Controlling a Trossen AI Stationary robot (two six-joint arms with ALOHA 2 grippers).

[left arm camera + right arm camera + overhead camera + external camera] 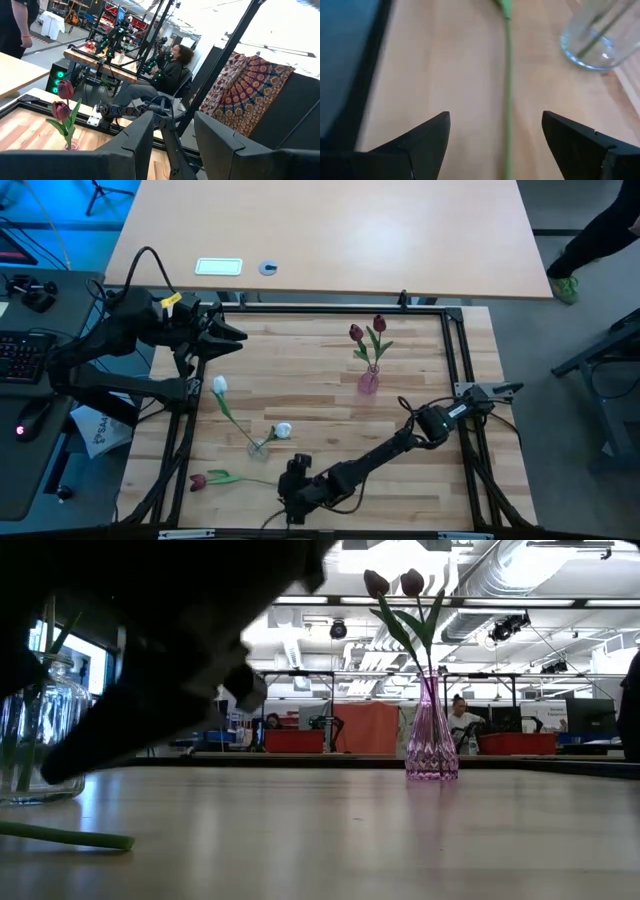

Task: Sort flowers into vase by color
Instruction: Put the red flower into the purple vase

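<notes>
Right gripper (pixel 495 145): I have it low over the near edge of the table (pixel 330 395), fingers spread wide and holding nothing; the wrist view shows the green stem (pixel 508 90) running between them.
Target flower: the dark red tulip (pixel 198 480) lies flat near the table's front left corner, its stem pointing toward my right gripper.
Pink vase (pixel 368 381): stands toward the back right and holds two dark red tulips (pixel 367 330) upright.
Clear vase (pixel 259 446): just beside the lying stem, with one white tulip (pixel 220 385) leaning out of it; a second white head (pixel 283 430) sits close against it.
Left gripper (pixel 235 334): parked high at the back left, fingers apart, empty.
Step, as I judge it: closing on the stem to lift the last red tulip.
Risks: the stem is thin and may slip or roll out of the pinch; swinging it up so near the clear vase could tip that vase.
</notes>
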